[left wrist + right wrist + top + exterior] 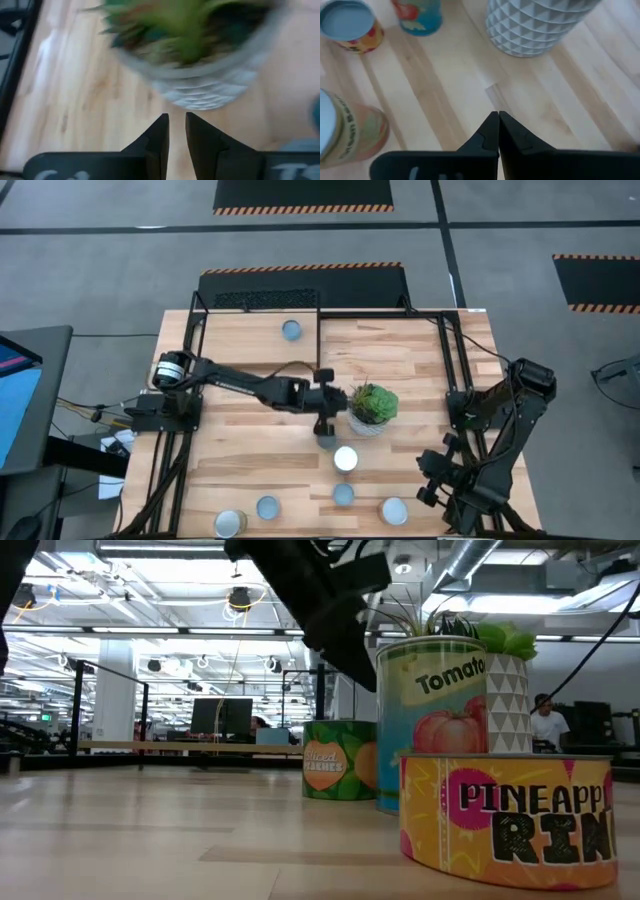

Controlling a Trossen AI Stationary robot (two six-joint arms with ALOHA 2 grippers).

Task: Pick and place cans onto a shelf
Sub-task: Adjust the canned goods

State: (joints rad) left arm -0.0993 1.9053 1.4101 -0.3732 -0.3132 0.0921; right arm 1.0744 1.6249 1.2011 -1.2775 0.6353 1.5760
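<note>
My left gripper (325, 428) hovers over the table's middle, just left of the white-potted plant (373, 408). Its fingers (176, 131) are a narrow gap apart and hold nothing. Several cans stand on their bases on the tabletop near the front edge: a silvery-topped one (345, 458) closest to the gripper, then others (343, 495), (267, 507), (393, 511). One can (291, 330) stands on the light-wood shelf (250, 330) at the far side. My right gripper (498, 120) is shut and empty at the table's right, its arm folded back.
The plant pot (200, 87) stands close in front of my left fingers. In the low view a pineapple can (505, 815), a tomato can (430, 725) and a green peaches can (340, 760) stand in a row. Black frame bars (320, 340) rise around the table.
</note>
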